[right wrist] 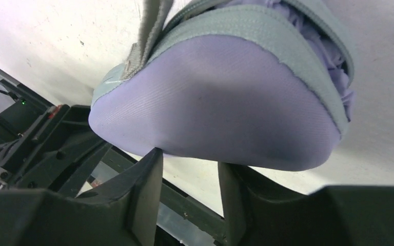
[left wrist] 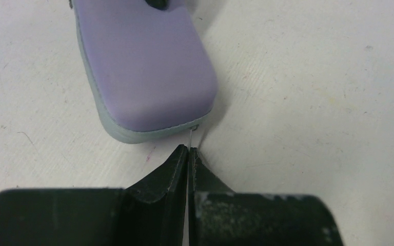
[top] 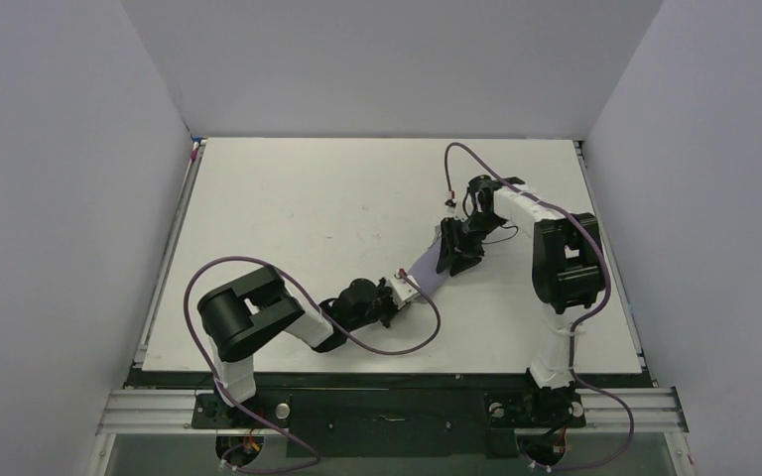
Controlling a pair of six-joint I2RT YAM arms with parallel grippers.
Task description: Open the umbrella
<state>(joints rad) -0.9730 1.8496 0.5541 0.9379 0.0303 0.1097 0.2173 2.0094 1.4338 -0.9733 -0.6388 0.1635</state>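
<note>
The umbrella (top: 424, 268) lies folded on the white table, between my two grippers. Its smooth lavender zip case with a grey rim fills the upper left wrist view. My left gripper (left wrist: 190, 149) is shut on a thin pale cord (left wrist: 191, 136) that runs from the case's corner. The case's other end (right wrist: 215, 102), lavender fabric with grey edging and a strap, rests against the tips of my right gripper (right wrist: 187, 161). Its fingers (right wrist: 149, 189) stand apart with nothing between them. The shaft is hidden.
The table (top: 308, 218) is boxed in by grey walls on the left, back and right. A black frame rail (top: 387, 379) runs along the near edge. Dark arm hardware (right wrist: 31, 143) shows at the left of the right wrist view.
</note>
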